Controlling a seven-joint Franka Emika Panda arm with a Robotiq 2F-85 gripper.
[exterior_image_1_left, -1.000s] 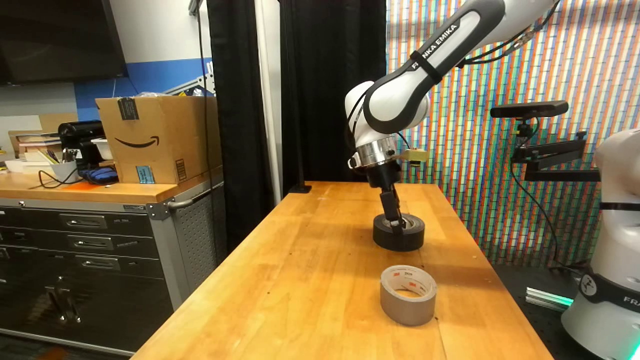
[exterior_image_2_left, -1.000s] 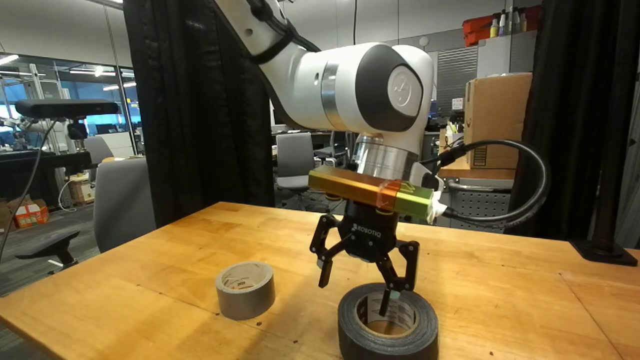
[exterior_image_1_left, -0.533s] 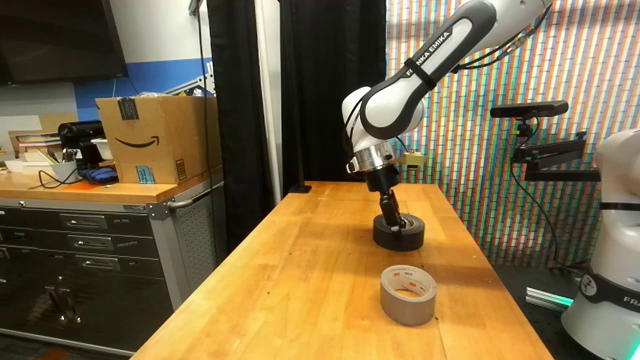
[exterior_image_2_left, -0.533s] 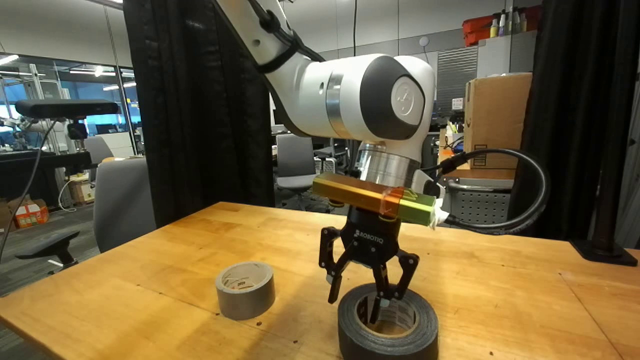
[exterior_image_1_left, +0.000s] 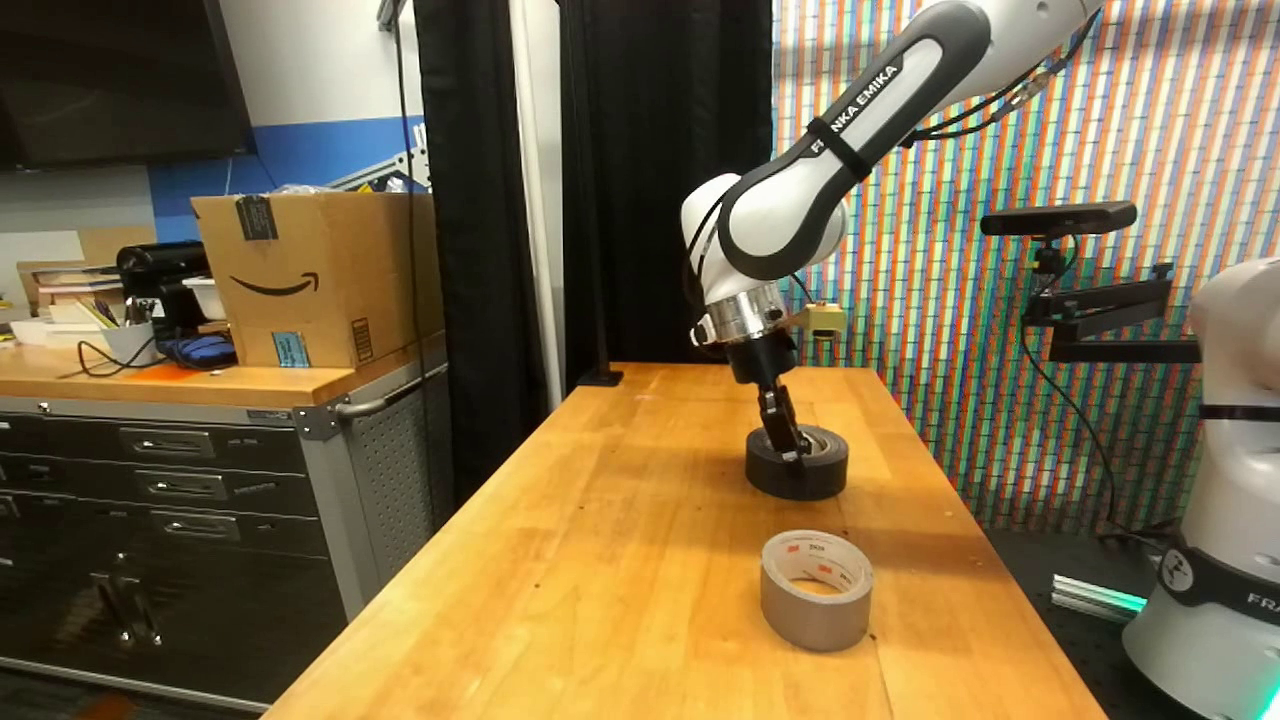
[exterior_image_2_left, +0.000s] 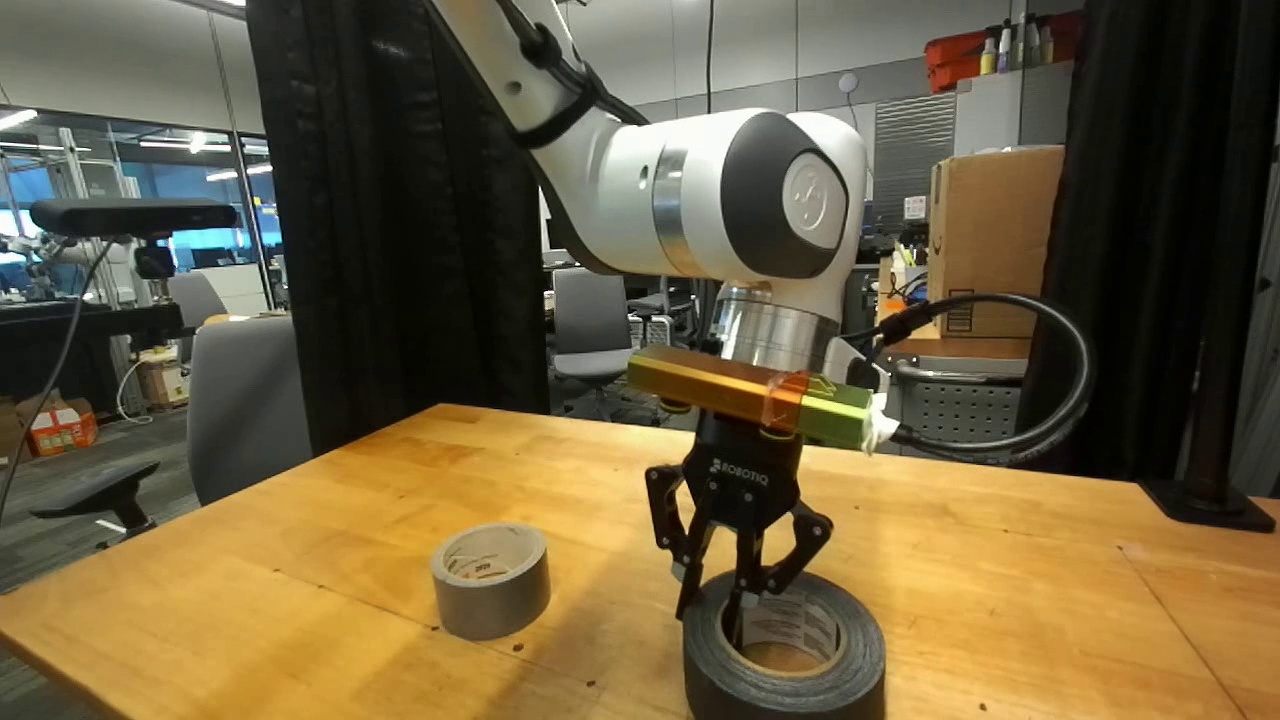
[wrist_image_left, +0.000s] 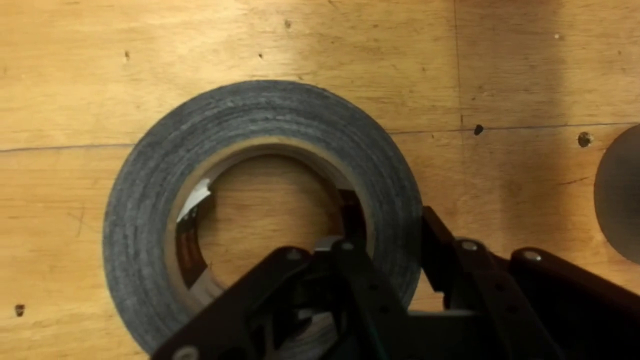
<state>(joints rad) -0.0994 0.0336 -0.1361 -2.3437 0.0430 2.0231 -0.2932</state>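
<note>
Narrowly parted, the gripper (exterior_image_2_left: 709, 620) pinches the black tape roll's wall (exterior_image_2_left: 790, 693).

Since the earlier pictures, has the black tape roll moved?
Yes: in an exterior view, the black tape roll has shifted slightly rightward, away from the unmoved grey tape roll.

In an exterior view, the nearer tape roll (exterior_image_2_left: 790, 695) has the gripper (exterior_image_2_left: 709, 626) astride its wall, the farther roll (exterior_image_2_left: 493, 606) to its left.
</note>
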